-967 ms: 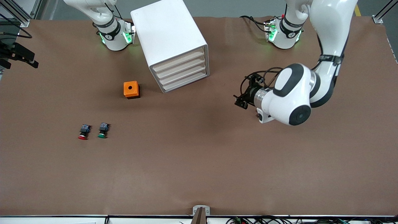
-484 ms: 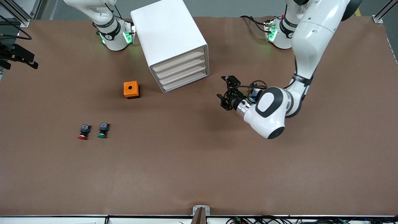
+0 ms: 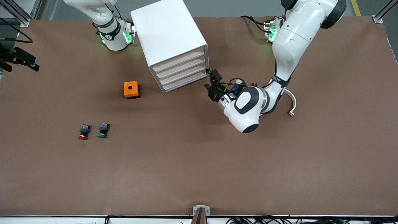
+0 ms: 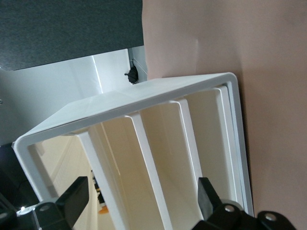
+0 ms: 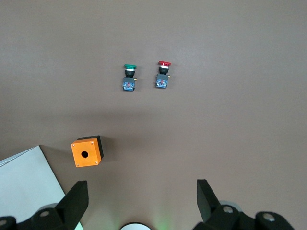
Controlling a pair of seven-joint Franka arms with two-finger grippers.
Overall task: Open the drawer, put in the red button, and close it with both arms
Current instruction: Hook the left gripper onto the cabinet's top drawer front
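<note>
The white cabinet (image 3: 169, 37) stands near the robots' bases, and all of its pale drawer fronts (image 3: 181, 72) are pushed in. My left gripper (image 3: 211, 81) is open, level with the middle drawers at the corner toward the left arm's end. In the left wrist view the drawer fronts (image 4: 158, 139) fill the space past the open left gripper (image 4: 140, 199). The red button (image 3: 82, 136) lies on its side nearer the front camera, beside a green button (image 3: 101, 134). My right gripper (image 5: 141, 184) waits open high above the table, with the red button (image 5: 163, 72) far below it.
An orange box with a hole (image 3: 131, 89) sits between the cabinet and the buttons; in the right wrist view the orange box (image 5: 86, 152) lies near the cabinet's corner (image 5: 24, 191). Brown table (image 3: 199, 161) stretches bare toward the front camera.
The left arm has swung toward the cabinet, bringing its open gripper from mid-table up to the drawer fronts. The buttons, orange box and cabinet have not moved.
</note>
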